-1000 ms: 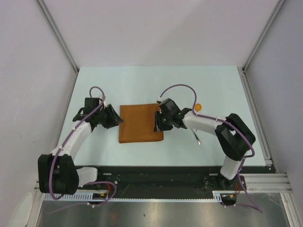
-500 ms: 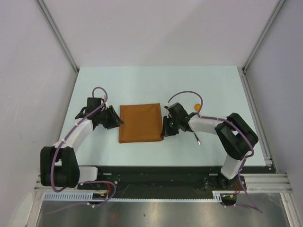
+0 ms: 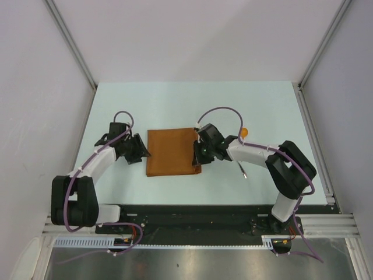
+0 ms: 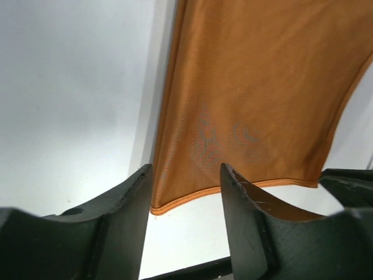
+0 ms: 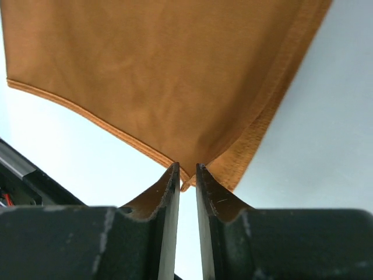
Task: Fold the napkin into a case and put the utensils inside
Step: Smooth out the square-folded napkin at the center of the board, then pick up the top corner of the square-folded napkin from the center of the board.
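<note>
The napkin [image 3: 171, 153] lies on the pale bench [image 3: 175, 105] as a folded rust-orange rectangle, roughly midway between the two arms. It is not yet narrowed into a slim pocket. Both utensils are outside the cloth, on the bench to its right and mostly hidden by the right arm. The spoon [image 3: 243, 132] shows only its round orange bowl just past the arm. The fork [image 3: 242, 170] shows only a short end poking out on the arm's near side.

The left pincer [image 4: 185, 169] stands apart, low at the napkin's left side. In the left wrist view its two dark fingers [image 4: 125, 221] straddle a hemmed corner of the cloth without pressing it. The right pincer [image 5: 186, 168] is at the napkin's near right corner. Its fingers are drawn almost together, with the tip of that corner showing in the narrow slit between them. The cloth there is bunched and raised slightly off the bench.

Half a second ago the right pincer sat just off the napkin's right edge, beside the cloth rather than over it. It has since come in over the corner, close to where it was a full second ago. The left pincer has stayed at the left side, turned a little. The napkin, spoon and fork rest in the same spots as before.
</note>
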Robot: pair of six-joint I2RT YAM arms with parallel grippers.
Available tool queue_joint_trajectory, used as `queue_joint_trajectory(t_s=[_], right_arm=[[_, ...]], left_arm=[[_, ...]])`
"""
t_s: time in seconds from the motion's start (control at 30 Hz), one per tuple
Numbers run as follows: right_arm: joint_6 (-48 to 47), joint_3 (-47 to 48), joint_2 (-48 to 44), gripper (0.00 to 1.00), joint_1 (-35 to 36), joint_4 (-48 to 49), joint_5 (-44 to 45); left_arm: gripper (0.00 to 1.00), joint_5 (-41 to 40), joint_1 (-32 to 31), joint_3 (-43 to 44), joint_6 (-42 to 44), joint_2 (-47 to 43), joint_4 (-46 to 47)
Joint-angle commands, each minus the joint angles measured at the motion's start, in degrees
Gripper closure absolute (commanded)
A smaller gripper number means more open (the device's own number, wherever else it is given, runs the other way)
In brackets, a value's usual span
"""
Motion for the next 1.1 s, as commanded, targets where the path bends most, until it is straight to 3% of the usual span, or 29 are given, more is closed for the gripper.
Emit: queue_joint_trajectory(t_s=[0.0,0.03,0.27,0.43,0.77,0.97,1.07], right_arm=[[-1.1,-0.5,-2.1,0.77,-1.2,-1.2,1.6],[-1.0,-0.8,-2.4,0.76,-1.6,-1.4,1.7],[2.9,-4.7,-5.7,0.55,-2.5,-1.8,0.0],[7.0,-7.0,-6.2,0.41,-2.8,0.8,-1.3],[7.3,-9.9,-9.5,0.4,-5.5,0.1,0.4],[6.9,-9.5,-11.3,0.42,-6.6,-3.5,4.6],[6.2,-8.7,-11.2,0.44,-7.0,-4.8,6.6]], left_arm=[[0.5,-2.1,-0.1,-1.9,0.1,1.8,1.0],[0.54,-2.5,-0.1,-2.3,-0.2,1.9,1.7],[0.51,-0.6,-0.4,-7.5,-2.1,1.0,6.8],[0.57,0.8,-2.3,-10.2,-4.4,3.4,11.0],[0.61,1.9,-9.4,-17.0,-12.8,-1.6,15.2],[0.59,1.5,-16.8,-19.0,-18.1,-7.0,13.3],[0.55,0.1,-17.3,-18.4,-17.4,-9.9,9.1]])
